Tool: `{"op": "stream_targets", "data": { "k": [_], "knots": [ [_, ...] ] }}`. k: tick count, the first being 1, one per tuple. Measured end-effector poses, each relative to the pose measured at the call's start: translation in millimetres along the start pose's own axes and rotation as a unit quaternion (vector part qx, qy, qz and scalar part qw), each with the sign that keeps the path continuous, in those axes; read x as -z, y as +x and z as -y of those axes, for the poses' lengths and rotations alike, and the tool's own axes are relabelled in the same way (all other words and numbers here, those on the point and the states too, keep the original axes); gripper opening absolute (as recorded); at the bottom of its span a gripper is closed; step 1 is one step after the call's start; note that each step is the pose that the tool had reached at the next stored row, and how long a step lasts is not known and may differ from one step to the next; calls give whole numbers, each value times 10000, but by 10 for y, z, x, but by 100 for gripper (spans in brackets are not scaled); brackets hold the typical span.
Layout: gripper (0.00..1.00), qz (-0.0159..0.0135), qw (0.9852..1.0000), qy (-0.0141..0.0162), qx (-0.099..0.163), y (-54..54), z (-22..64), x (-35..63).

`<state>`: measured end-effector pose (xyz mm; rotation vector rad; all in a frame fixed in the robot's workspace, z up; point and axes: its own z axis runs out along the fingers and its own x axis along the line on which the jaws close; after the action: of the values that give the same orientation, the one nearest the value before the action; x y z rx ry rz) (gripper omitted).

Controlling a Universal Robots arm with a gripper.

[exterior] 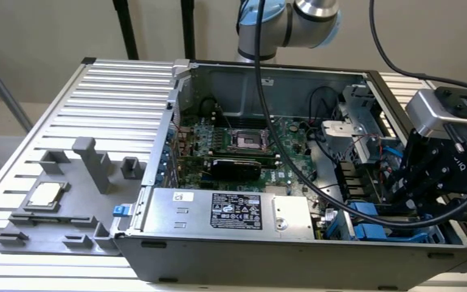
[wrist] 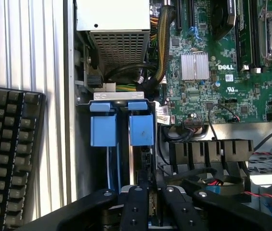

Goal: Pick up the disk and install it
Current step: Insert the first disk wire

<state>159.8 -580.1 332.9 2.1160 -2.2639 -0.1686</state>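
The disk (wrist: 141, 131) stands on edge in the drive bay of the computer case (exterior: 282, 261), just past the end of the power supply box (wrist: 119, 29), with its bright blue carrier tab facing the camera and its thin metal edge running from the tab toward the claw (wrist: 153, 195). The claw is clenched on the disk, its two black fingers (wrist: 136, 207) close together on either side of that narrow edge. A second blue carrier (wrist: 102, 127) sits in the neighbouring slot, beside the disk and equally near the power supply box. In the exterior view the claw (exterior: 408, 194) reaches down into the case corner at the power supply box's end, on the exterior view's right. The green motherboard (wrist: 213, 72) lies alongside the power supply box, deeper in the case. A black keyboard (wrist: 8, 154) rests on the ribbed bench (exterior: 104, 91) outside the case wall, and a small square chip (exterior: 45, 193) sits in a grey holder beyond the power supply box's other end.
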Motion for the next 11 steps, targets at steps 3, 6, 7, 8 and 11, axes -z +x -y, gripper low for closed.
{"op": "stream_targets", "data": {
  "k": [3,6,7,8,11],
  "knots": [
    [16,17,10000,-1,2,0,3,-18],
    [24,2,10000,0,1,0,0,10],
    [31,6,10000,-1,1,-1,-2,29],
    [31,4,10000,-2,1,-3,-5,57],
    [31,6,10000,-3,1,-4,-28,109]
  ]
}}
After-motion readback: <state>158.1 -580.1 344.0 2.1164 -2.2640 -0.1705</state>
